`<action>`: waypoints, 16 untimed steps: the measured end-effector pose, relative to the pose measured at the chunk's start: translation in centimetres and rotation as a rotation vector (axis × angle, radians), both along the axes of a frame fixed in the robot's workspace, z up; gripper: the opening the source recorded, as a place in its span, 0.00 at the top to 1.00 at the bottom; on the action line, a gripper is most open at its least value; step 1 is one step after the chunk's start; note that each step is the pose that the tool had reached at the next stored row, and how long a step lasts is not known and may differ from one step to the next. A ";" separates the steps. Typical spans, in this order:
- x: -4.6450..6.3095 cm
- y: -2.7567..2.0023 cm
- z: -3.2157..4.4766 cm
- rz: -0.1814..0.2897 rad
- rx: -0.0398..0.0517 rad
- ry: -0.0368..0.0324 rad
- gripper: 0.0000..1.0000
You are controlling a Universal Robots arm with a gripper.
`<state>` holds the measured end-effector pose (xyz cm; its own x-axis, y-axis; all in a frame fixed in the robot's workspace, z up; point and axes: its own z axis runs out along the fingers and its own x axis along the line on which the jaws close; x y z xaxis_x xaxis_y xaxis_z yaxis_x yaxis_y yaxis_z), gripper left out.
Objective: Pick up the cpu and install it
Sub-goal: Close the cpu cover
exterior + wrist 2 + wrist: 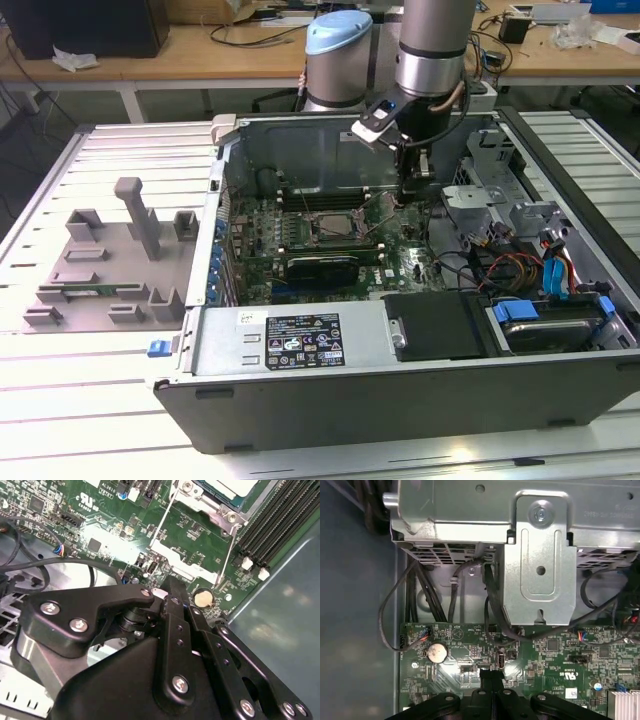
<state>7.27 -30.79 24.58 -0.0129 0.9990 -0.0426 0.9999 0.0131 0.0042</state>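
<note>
1. The gripper (413, 195) is shown inside the open case. Its fingers (173, 605) are pressed together with nothing held, and the tips are just above the motherboard (545, 677), near a coin cell (202, 598).
2. The cpu (234, 486) is seated in its socket frame. In the exterior view it lies at about 8 o'clock from the gripper, apart from it.
3. The case wall (300, 150) stands at 12 o'clock and the drive cage (468, 200) close at 3 o'clock. Open board is left toward 9 o'clock.
4. Cables (427, 595) are draped beside the cage. A black graphics card (325, 267) lies at 7 o'clock, and grey holder blocks (110, 250) at 9 o'clock, outside the case.
</note>
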 end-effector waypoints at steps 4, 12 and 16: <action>0.1 -0.01 -0.35 0.000 -0.0003 0.0059 0.89; -0.5 0.01 -0.37 0.000 -0.0001 0.0058 0.89; -1.0 0.05 -0.37 0.000 0.0000 0.0058 0.89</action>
<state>6.23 -30.73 24.21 -0.0132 0.9990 -0.0425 0.9999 0.0131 -0.0016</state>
